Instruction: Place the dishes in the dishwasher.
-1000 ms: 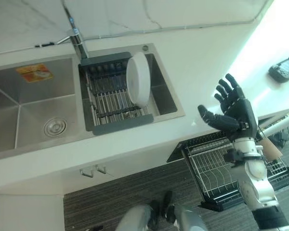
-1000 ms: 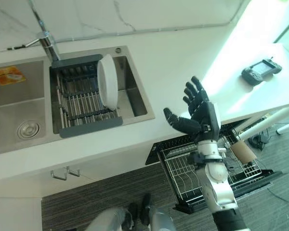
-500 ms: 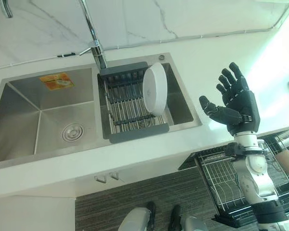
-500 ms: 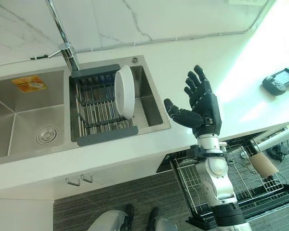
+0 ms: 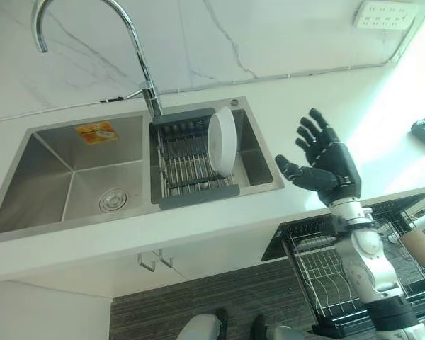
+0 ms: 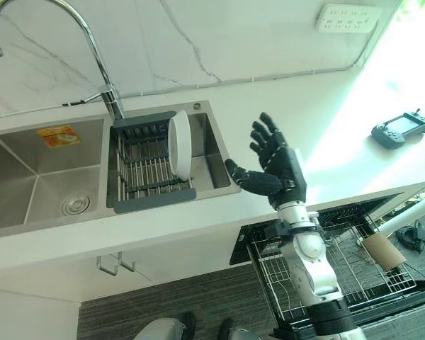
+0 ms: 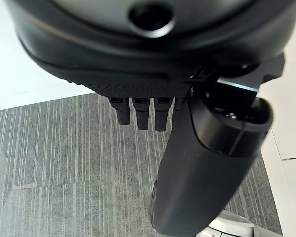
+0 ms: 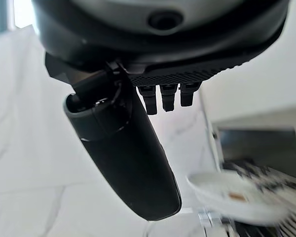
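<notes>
One pulled-out dishwasher rack [image 6: 326, 273] is seen nearest, below the desk [image 6: 319, 152] edge, at the robot's right. Above it the right hand [image 6: 280, 166] is raised over the desk, fingers spread and straight, nothing held. Left hand [image 7: 187, 98] is seen above striped floor [image 7: 64, 148], fingers relaxed, empty. Farther back, one white plate [image 5: 222, 140] is stood on edge in the grey drying rack [image 5: 191, 159] inside the double sink [image 5: 64, 177], beneath the tall faucet [image 5: 138, 64].
</notes>
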